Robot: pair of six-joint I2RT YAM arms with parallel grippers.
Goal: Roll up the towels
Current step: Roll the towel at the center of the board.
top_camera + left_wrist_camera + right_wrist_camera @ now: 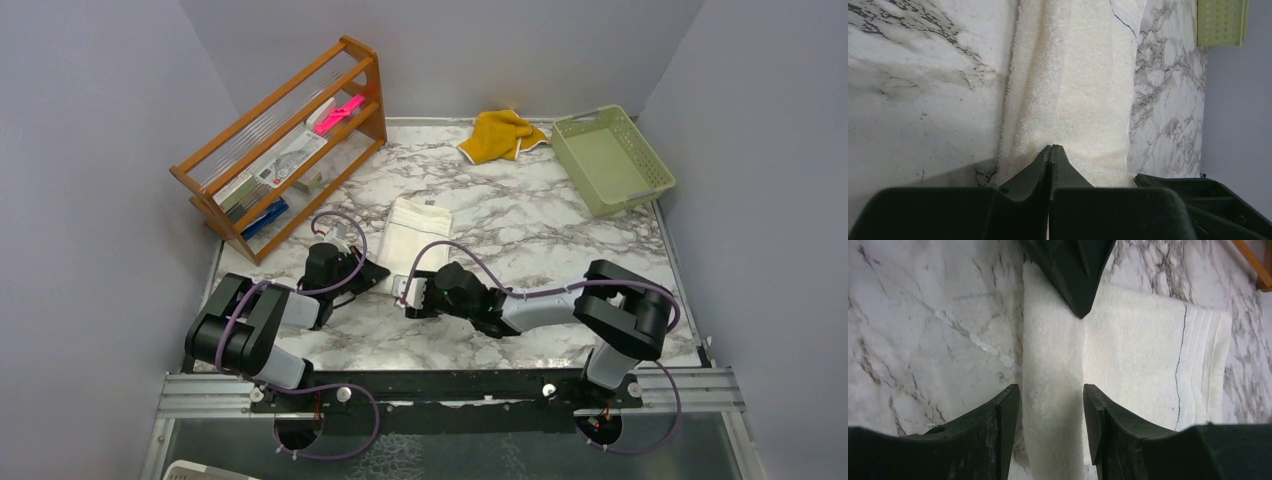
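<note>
Early days on this one. The cream towel (418, 232) lies mid-table, folded into a long strip, and only its near end is turned up into a thick low band; the far end with the stitched stripes is flat. I'd call that a roll barely begun.

The left gripper (1050, 150) is pinched right down, jaws together, tips pressed onto that near band. Whether any cloth is caught between them I can't tell. The right gripper (1050, 395) comes in from the opposite side, jaws parted about halfway, one finger on each side of the band and gripping nothing.

The mustard-yellow towel (500, 135) sits crumpled at the far edge, just beside the green basket (648, 145), well apart from both arms. By the look of it, that one is untouched, so most of the job is ahead.

The table (560, 250) has a white marble-patterned top, smooth and matte, so I'd expect cloth to slide on it. A wooden rack (280, 150) with small items stands at the far left. Plain grey walls (90, 150) close in three sides.
</note>
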